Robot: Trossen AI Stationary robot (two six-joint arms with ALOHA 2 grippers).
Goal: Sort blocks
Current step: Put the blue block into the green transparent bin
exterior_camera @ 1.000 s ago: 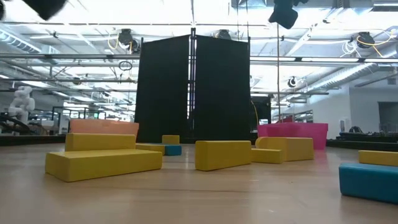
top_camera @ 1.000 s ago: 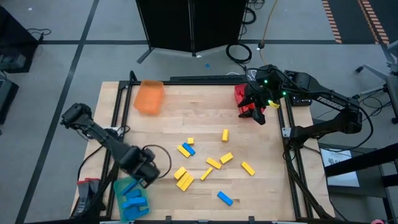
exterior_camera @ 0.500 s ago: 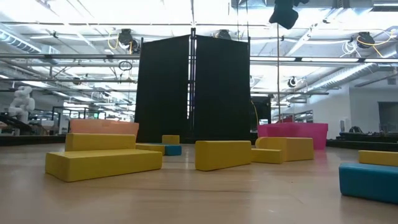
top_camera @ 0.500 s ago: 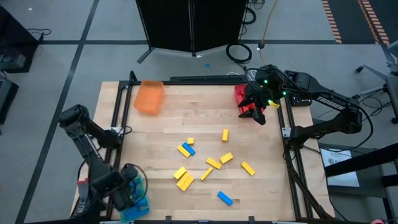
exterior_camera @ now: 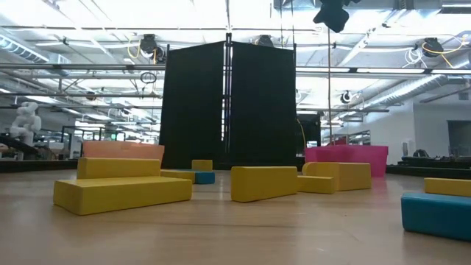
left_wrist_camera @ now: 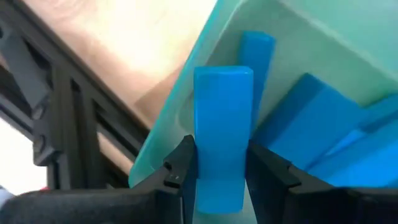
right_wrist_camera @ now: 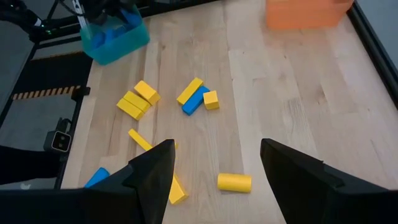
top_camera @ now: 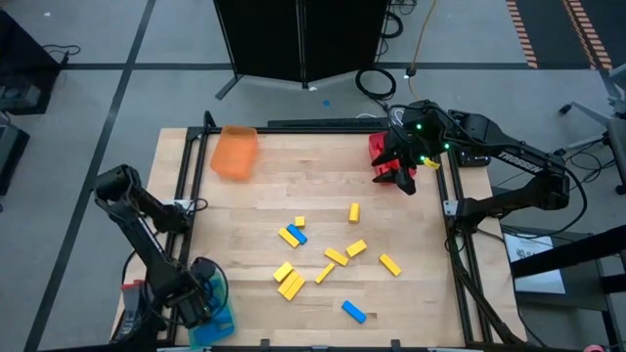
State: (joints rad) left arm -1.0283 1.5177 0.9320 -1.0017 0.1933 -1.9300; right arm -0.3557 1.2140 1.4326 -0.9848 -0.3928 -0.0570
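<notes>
Blue block (left_wrist_camera: 222, 140) is pinched by the left gripper (left_wrist_camera: 217, 171) over the teal tray (top_camera: 217, 315); released crooked, it could catch the rim and spill. Right gripper (right_wrist_camera: 214, 165) hangs open above the red tray.

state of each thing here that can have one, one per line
left end effector: shut on a blue block, over the green tray
held blue block: roughly level between the fingers
green tray: holds blue blocks
right end effector: open, empty, over the red tray
red tray: contents hidden by the arm
orange tray: looks empty
</notes>
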